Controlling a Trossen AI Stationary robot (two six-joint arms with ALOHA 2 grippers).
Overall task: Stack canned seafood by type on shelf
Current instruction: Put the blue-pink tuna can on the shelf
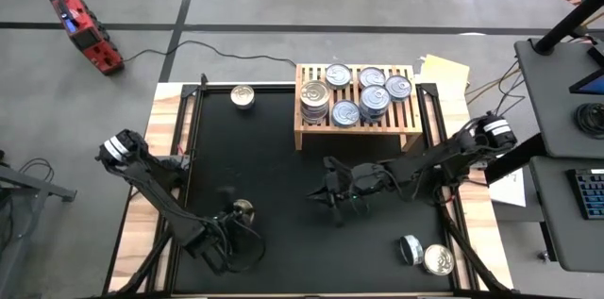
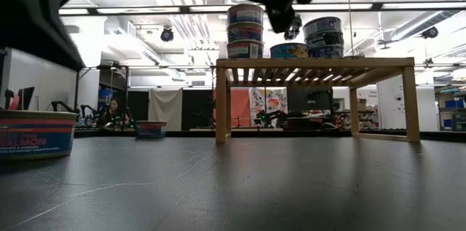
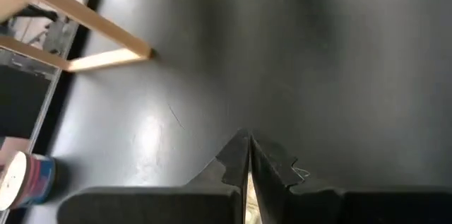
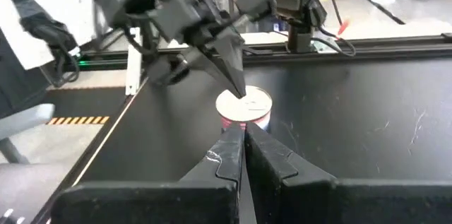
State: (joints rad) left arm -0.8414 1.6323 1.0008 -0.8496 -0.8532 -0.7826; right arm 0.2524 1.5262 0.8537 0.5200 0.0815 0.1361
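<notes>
Several tins of canned seafood (image 1: 359, 96) stand in stacks on the slatted top of the light-wood shelf (image 1: 311, 134) at the far side. One red-labelled tin (image 4: 244, 109) sits alone on the black mat (image 1: 283, 157), near the left. My left gripper (image 4: 239, 90) is shut and slants down, its tip over that tin's lid. My right gripper (image 4: 244, 131) is also shut. It hangs level above the mat's middle (image 1: 313, 193), pointing at that tin from the right, well short of it. My left gripper's shut tip stands right at the silver lid (image 4: 248, 100) of the lone tin, coming from above at a slant. I cannot tell whether it touches the lid. The tin sits flat on the mat.
Another tin (image 1: 243, 97) sits on the mat at the far left, beside the shelf. Two more tins (image 1: 425, 254) lie at the near right. Bare mat stretches between the shelf and the near edge. The shelf's legs (image 2: 222, 103) stand on the mat.
</notes>
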